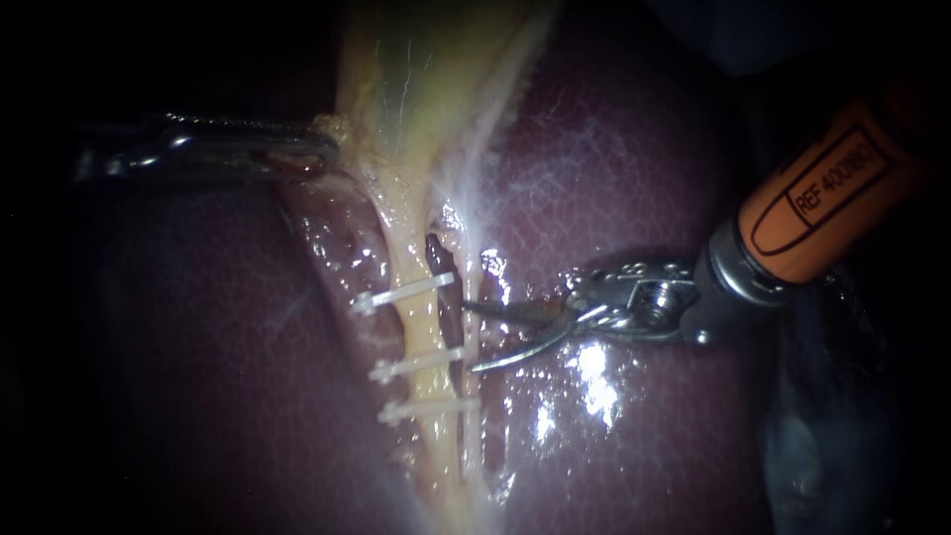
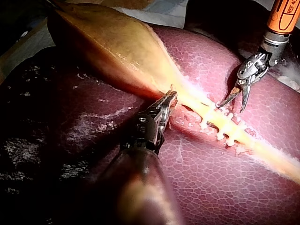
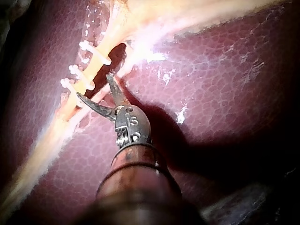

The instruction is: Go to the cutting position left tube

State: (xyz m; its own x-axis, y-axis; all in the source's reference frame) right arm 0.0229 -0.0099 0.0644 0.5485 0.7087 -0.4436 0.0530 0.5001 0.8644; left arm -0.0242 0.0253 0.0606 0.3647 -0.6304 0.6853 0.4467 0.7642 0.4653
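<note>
Orange sleeve on the shaft of the right instrument (image 1: 471, 337), which comes in from the right and sits closest to the camera, low over the wet dark-red liver (image 1: 634, 178). Its jaws are two thin curved blades, spread apart with nothing gripped. The blade tips point toward the tubes and end at a thin pale tube (image 1: 474, 416); cannot tell if they touch it.

Just past that strand is the left tube (image 1: 424, 322), yellow, running down the middle of the endoscope view from the gallbladder toward the lower edge. Three white clips (image 1: 416, 362) cross it, one below another and spaced apart. The open blades sit level with the stretch between the upper clip and the middle clip, on the tube's right side. They are not around the left tube. A dark gap shows between the two tubes just above the upper clip.

Further back, the left instrument (image 1: 322, 151) comes in from the left, mostly in shadow. Its jaws are clamped on the edge of the gallbladder (image 1: 426, 69) where it narrows toward the tubes. The gallbladder is pale yellow-green and lies farthest away, with liver on both sides of it.
</note>
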